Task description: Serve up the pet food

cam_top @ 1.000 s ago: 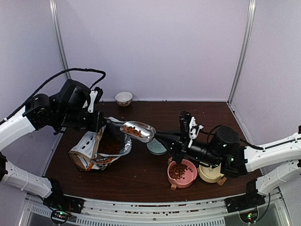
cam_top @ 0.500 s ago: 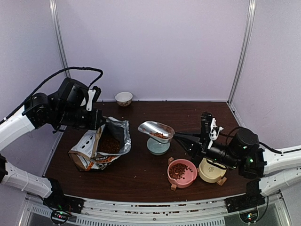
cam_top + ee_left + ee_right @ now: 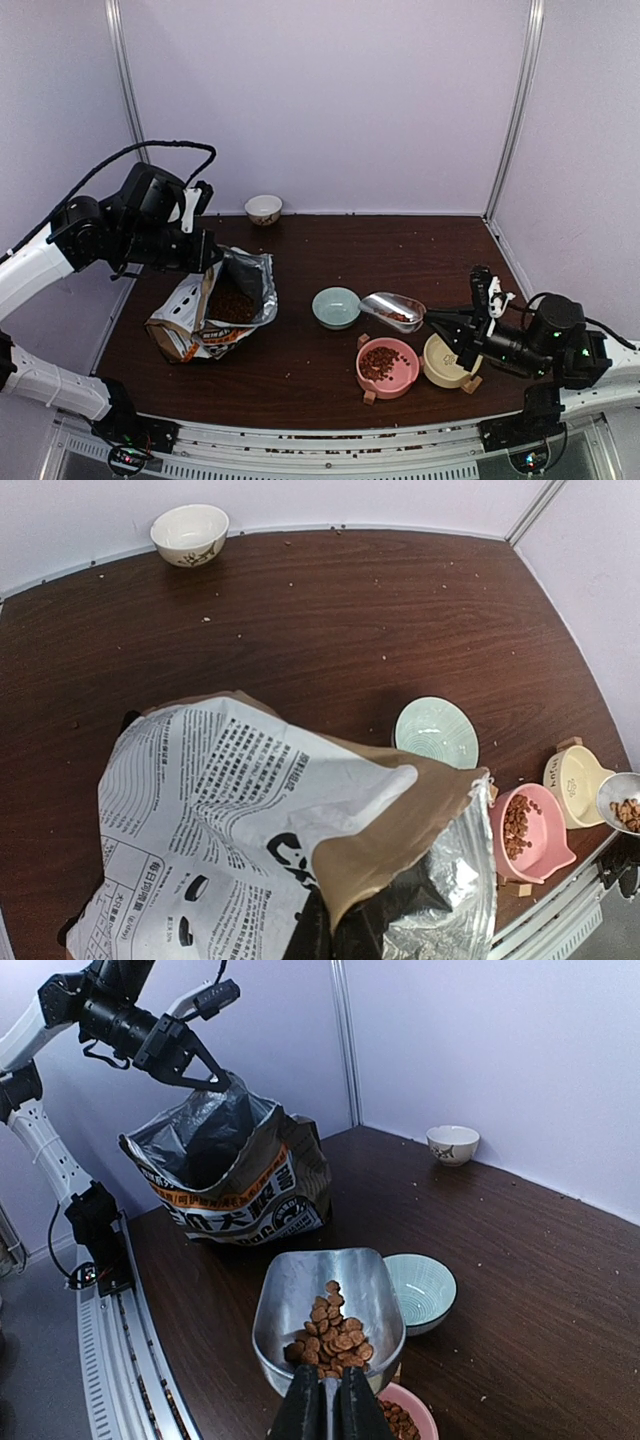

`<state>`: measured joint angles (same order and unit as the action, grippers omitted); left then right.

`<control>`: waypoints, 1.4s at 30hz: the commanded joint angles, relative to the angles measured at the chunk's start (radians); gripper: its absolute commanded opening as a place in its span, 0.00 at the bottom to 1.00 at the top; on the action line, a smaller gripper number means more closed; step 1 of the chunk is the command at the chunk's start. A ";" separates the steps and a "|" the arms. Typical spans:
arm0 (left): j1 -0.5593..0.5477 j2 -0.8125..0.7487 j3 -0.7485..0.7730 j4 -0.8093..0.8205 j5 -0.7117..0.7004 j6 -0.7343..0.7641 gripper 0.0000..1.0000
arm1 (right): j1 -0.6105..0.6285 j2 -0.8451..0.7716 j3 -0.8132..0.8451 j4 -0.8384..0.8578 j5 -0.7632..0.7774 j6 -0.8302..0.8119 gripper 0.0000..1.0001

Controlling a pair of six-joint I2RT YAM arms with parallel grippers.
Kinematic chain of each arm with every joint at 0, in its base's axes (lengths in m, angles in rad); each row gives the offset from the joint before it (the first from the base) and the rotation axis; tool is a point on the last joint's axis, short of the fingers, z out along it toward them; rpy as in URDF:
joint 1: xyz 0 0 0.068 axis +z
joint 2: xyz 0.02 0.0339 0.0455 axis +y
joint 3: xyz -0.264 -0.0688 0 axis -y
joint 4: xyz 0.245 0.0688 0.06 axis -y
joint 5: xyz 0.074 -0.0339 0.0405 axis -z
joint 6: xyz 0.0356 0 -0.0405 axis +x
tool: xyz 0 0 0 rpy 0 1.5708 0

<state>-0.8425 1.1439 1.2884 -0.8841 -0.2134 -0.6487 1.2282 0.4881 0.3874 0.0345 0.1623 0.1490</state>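
Right claw (image 3: 322,1405) pressed tight on the scoop (image 3: 328,1305) handle, with kibble (image 3: 330,1340) heaped at the handle end. The scoop's long axis runs straight out from the claw, mouth away from me, hovering above the tabletop (image 3: 400,250). Teal bowl (image 3: 421,1290), bare, is just beside the mouth. Pink bowl (image 3: 387,365), already holding kibble, sits under the scoop's near end. Cream bowl (image 3: 447,362) beside it looks bare. My right arm is nearest all three. Left claw (image 3: 208,1075) pinches the bag (image 3: 250,1175) rim, and there's more kibble inside. Bag print and cream bowl lettering aren't legible.
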 commanded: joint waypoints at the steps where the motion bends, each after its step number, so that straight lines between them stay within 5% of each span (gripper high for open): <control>1: 0.021 -0.018 -0.001 0.077 -0.016 0.021 0.00 | 0.002 -0.072 0.006 -0.187 0.040 0.062 0.00; 15: 0.045 -0.016 -0.011 0.086 0.010 0.052 0.00 | 0.001 -0.099 0.113 -0.504 0.047 0.214 0.00; 42: 0.055 -0.050 -0.068 0.139 0.088 0.139 0.00 | 0.001 0.172 0.364 -0.878 -0.021 0.356 0.00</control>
<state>-0.8036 1.1156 1.2366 -0.8219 -0.1261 -0.5373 1.2274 0.6144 0.7094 -0.7792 0.1574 0.4847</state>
